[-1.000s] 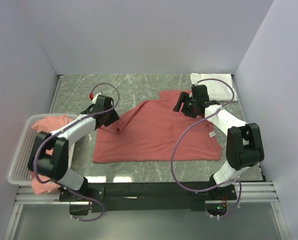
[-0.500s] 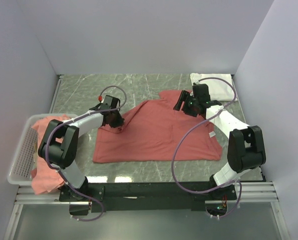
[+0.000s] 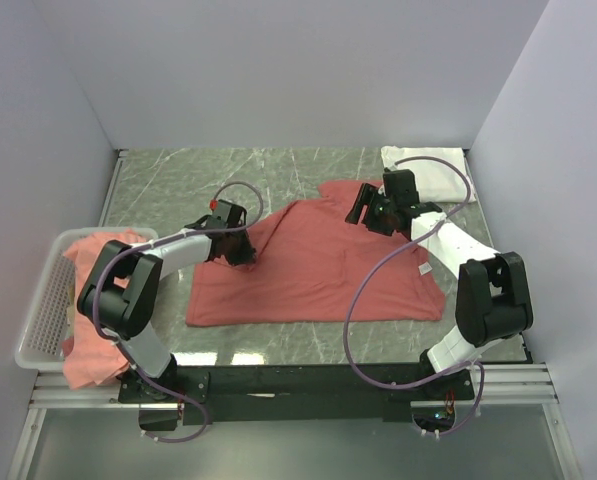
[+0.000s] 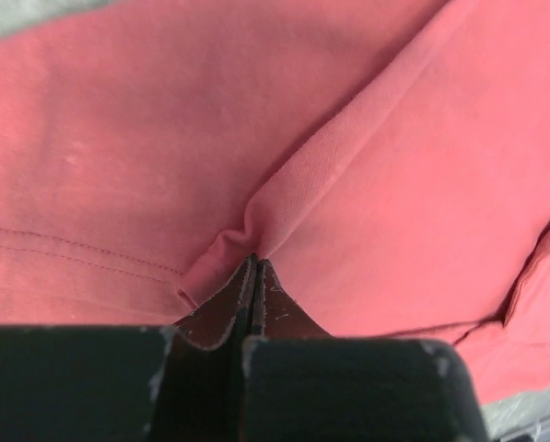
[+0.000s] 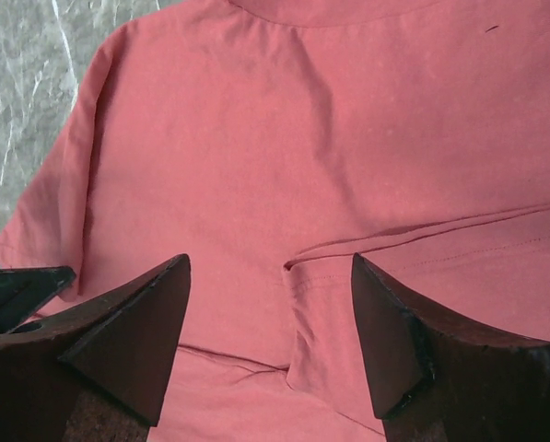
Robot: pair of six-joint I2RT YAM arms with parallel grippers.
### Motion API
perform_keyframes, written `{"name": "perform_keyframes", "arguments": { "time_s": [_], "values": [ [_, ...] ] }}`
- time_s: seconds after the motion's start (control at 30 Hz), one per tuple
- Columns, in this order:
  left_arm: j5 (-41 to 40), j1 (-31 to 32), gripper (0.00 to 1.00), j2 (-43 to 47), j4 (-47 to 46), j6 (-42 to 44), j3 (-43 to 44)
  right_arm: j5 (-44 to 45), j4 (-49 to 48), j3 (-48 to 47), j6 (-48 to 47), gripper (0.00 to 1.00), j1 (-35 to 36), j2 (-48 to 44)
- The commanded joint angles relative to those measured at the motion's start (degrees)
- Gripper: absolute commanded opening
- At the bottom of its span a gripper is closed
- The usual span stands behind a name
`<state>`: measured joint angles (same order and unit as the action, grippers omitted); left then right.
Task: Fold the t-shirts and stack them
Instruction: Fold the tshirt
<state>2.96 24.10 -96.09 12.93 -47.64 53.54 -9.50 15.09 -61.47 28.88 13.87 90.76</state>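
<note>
A coral t-shirt lies spread on the marble table, partly folded over. My left gripper is low at the shirt's left edge. In the left wrist view the left gripper is shut, with a small pucker of the coral t-shirt pinched at its tips. My right gripper hovers over the shirt's upper right part. There the right gripper stands open above a folded sleeve hem, touching nothing. A folded white t-shirt lies at the back right corner.
A white mesh basket stands at the left edge with more coral shirts in it, and one coral shirt hangs over its near side. White walls enclose the table on three sides.
My left gripper moved right onto the shirt's left edge and went from open to shut on the fabric. The right gripper has stayed in place, open.
</note>
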Motion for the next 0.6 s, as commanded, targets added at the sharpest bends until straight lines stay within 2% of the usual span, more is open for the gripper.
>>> {"name": "perform_keyframes", "arguments": {
  "time_s": [0.0,0.1,0.37,0.47,0.57],
  "values": [
    [3.8,0.7,0.01,2.0,-2.6,2.2,-0.6,0.7,-0.9,0.5,-0.2,0.77,0.9,-2.8],
    [5.4,1.7,0.04,3.2,-2.6,3.4,-0.2,0.9,-1.0,0.9,-0.3,0.77,1.1,-3.0],
    [5.6,1.6,0.25,9.3,-0.5,3.3,0.3,1.1,-1.1,1.4,-0.1,0.77,1.1,-3.5],
    [1.1,1.6,0.41,10.8,2.1,2.4,1.2,1.1,-1.1,1.4,-0.2,0.77,1.2,-3.5],
    [-8.7,1.5,0.42,10.9,9.6,0.9,3.5,1.1,-1.1,1.4,-0.2,0.77,1.2,-3.4]
  ]
}}
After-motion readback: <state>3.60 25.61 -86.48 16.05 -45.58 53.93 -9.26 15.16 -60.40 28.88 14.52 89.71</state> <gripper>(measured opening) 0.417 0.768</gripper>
